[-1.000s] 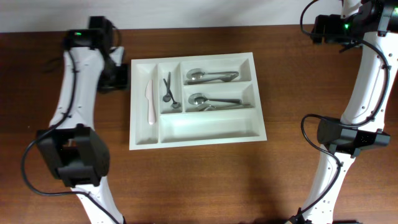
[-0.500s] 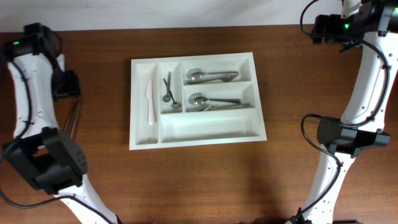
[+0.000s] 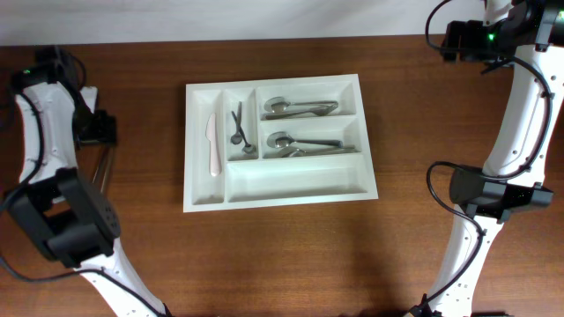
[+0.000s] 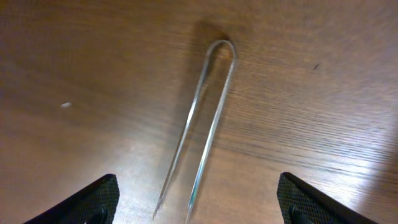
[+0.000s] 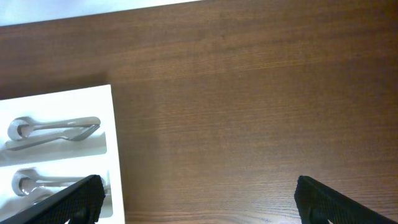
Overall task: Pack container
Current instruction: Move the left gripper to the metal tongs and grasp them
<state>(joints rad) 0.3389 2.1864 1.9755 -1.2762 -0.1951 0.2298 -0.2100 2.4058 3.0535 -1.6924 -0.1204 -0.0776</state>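
The left tool (image 4: 198, 208) has swung out to the bench's left edge — spread wide, empty, over the tongs (image 4: 202, 118). The right tool (image 5: 199, 200) gapes empty too; the container (image 3: 300, 180) sits mid-bench.

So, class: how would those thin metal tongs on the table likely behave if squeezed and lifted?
The tongs look like one thin bent strip, so probably springy: the arms would likely close under a squeeze. Slim and shiny, they seem light and possibly slippery. Lying flat, they shouldn't roll.

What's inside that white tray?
The container holds a white knife, small dark utensils and spoons in two compartments; the longest one is bare. Overlapping spoons hide their count.
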